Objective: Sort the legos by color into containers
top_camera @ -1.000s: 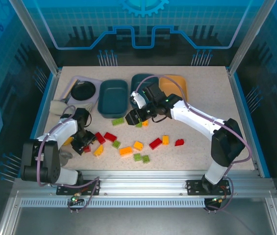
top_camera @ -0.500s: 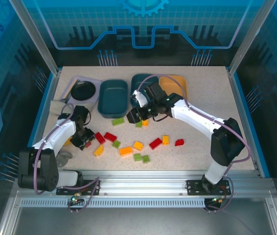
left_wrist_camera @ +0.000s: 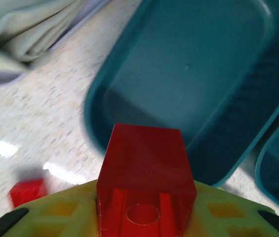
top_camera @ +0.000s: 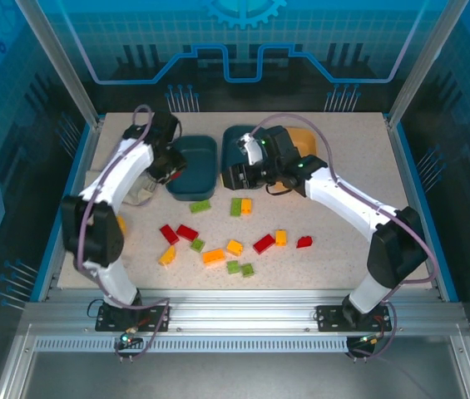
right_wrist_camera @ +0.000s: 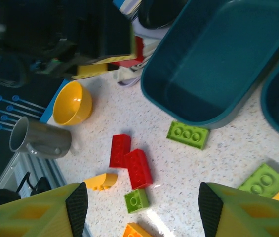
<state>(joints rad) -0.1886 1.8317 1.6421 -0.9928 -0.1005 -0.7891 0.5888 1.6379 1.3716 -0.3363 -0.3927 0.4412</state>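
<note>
At the left edge of the left teal tub [top_camera: 195,174], your left hand [top_camera: 170,163] grips one red brick [left_wrist_camera: 145,168]. The tub's floor lies just ahead of it, with its long axis running away from the arms. Your right hand [right_wrist_camera: 139,210] hangs spread and empty by the second teal tub [top_camera: 233,138]. You have three tubs: two teal, plus the orange tub [top_camera: 305,137]. Loose on the table [top_camera: 343,166] are four red legos [top_camera: 187,232], five green legos [top_camera: 200,205] and five orange-yellow legos [top_camera: 214,257].

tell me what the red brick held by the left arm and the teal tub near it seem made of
The red brick: likely hard plastic, glossy, slightly see-through; an inner ring shows through. The teal tub: probably moulded plastic, smooth, soft sheen, rounded corners.
</note>
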